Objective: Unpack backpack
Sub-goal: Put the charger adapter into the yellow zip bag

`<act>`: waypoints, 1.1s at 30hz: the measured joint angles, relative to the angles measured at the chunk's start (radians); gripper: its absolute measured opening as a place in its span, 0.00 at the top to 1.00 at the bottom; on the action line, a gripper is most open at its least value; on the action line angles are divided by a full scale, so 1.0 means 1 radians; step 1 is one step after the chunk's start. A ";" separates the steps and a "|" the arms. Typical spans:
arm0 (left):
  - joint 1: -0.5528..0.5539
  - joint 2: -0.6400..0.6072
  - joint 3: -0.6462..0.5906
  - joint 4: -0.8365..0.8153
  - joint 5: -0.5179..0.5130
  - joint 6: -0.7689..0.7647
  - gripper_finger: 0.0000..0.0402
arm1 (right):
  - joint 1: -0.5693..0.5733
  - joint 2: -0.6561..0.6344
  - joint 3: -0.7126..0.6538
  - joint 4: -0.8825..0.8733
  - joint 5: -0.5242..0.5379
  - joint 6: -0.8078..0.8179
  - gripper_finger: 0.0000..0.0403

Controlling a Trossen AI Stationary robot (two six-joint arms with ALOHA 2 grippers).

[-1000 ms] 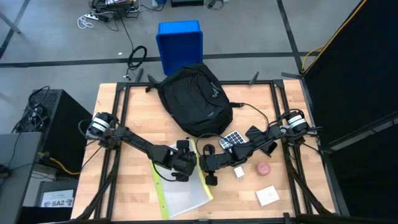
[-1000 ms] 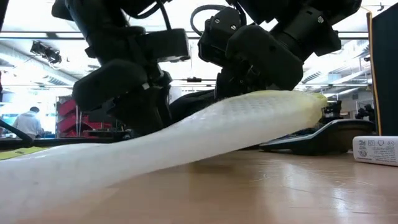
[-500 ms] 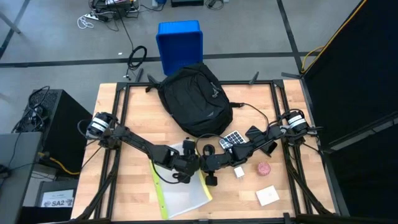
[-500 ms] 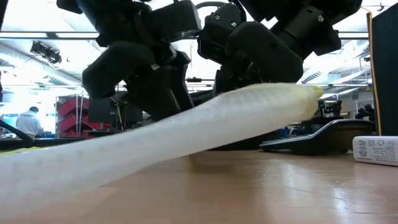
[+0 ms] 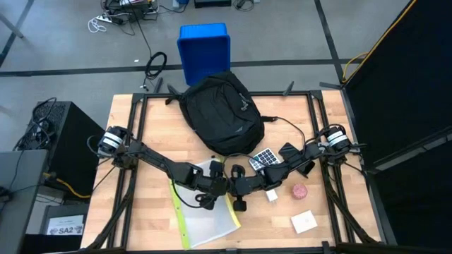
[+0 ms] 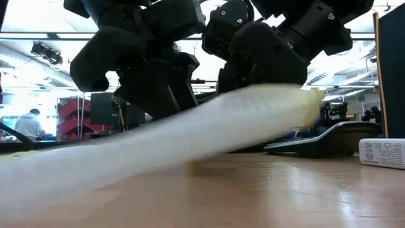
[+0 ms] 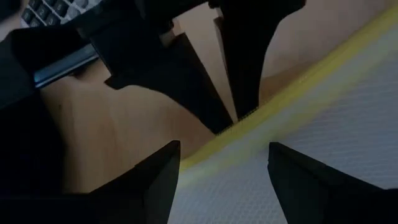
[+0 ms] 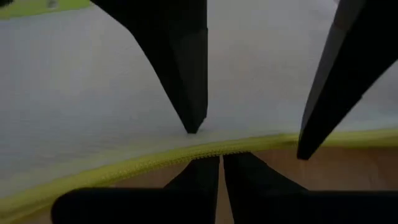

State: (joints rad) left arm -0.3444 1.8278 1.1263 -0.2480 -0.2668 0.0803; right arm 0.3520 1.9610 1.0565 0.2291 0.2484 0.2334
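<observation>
The black backpack (image 5: pixel 222 113) lies on the far middle of the table, touched by neither gripper. In front of it a white mesh pouch (image 5: pixel 205 215) with a yellow zipper edge (image 8: pixel 124 165) lies on the wood. My right gripper (image 8: pixel 221 163) is shut on that edge partway along the pouch's right side. My left gripper (image 7: pixel 222 149) is open just beside it, its two fingers (image 8: pixel 193 118) pointing down at the pouch close to the same edge. My right gripper pinches the pouch's yellow zipper edge (image 8: pixel 211 151) between its two fingertips, coming slanting down from the table's right. That end (image 6: pixel 291 101) is lifted off the table, and the pouch slopes down until its other end (image 6: pixel 38 180) rests on the wood. My left gripper's open fingertips stand at the pouch's surface; whether they touch it I cannot tell.
A calculator (image 5: pixel 265 156), a white charger (image 5: pixel 271 195), a pink ball (image 5: pixel 300 190) and a white pad (image 5: pixel 304 222) lie on the table's right half. A blue bin (image 5: pixel 205 46) stands on the floor beyond the far edge.
My left gripper has rolled about its own line and swung its open fingers toward my right gripper, over the pouch's lifted edge. My right gripper has kept its hold with the pouch's end raised.
</observation>
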 joint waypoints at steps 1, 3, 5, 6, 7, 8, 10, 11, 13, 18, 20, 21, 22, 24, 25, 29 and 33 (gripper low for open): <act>0.001 0.000 0.000 -0.001 0.000 0.000 0.47 | 0.001 0.000 0.000 0.006 0.002 0.000 1.00; 0.001 -0.001 -0.007 0.013 0.000 0.000 0.47 | 0.002 0.000 0.000 0.018 0.005 -0.006 1.00; 0.001 -0.002 -0.015 0.031 0.002 0.000 0.47 | 0.003 0.001 0.000 0.027 0.004 -0.013 1.00; 0.001 -0.002 -0.018 0.036 0.008 0.000 0.47 | 0.003 0.002 0.000 0.032 0.004 -0.019 1.00; 0.002 -0.001 -0.019 0.037 0.016 -0.001 0.47 | 0.003 0.002 0.000 0.035 0.004 -0.023 1.00; 0.002 0.001 -0.019 0.038 0.020 -0.002 0.47 | 0.003 0.002 0.000 0.036 0.004 -0.024 1.00; 0.002 0.006 -0.019 0.043 0.022 -0.002 0.47 | 0.003 0.002 0.000 0.036 0.003 -0.026 1.00; 0.002 0.006 -0.019 0.043 0.023 -0.002 0.47 | 0.003 0.002 0.000 0.035 0.002 -0.027 1.00; 0.002 0.006 -0.019 0.043 0.023 -0.001 0.47 | 0.003 0.002 0.000 0.039 0.003 -0.027 1.00; 0.003 0.008 -0.019 0.041 0.023 -0.002 0.50 | 0.003 0.002 0.000 0.042 0.003 -0.028 1.00; 0.003 0.008 -0.019 0.040 0.023 -0.001 0.55 | 0.003 0.002 0.000 0.042 0.003 -0.029 1.00; 0.003 0.008 -0.019 0.039 0.023 -0.001 0.58 | 0.003 0.002 0.000 0.042 0.004 -0.029 1.00; 0.003 0.008 -0.019 0.039 0.024 -0.001 0.62 | 0.003 0.002 0.000 0.040 0.005 -0.030 1.00; 0.004 0.009 -0.019 0.038 0.026 -0.001 0.71 | 0.002 0.002 0.000 0.035 0.008 -0.030 1.00; 0.004 0.009 -0.019 0.038 0.027 0.003 0.75 | 0.002 0.002 0.000 0.034 0.009 -0.031 1.00; 0.004 0.011 -0.019 0.036 0.023 0.022 0.95 | 0.002 0.002 0.000 0.011 0.002 -0.026 1.00; 0.001 0.011 -0.019 0.020 -0.001 0.038 0.99 | 0.002 0.002 0.002 -0.045 0.002 0.016 1.00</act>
State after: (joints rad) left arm -0.3435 1.8392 1.1069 -0.2275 -0.2681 0.1187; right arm 0.3538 1.9628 1.0585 0.1842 0.2509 0.2496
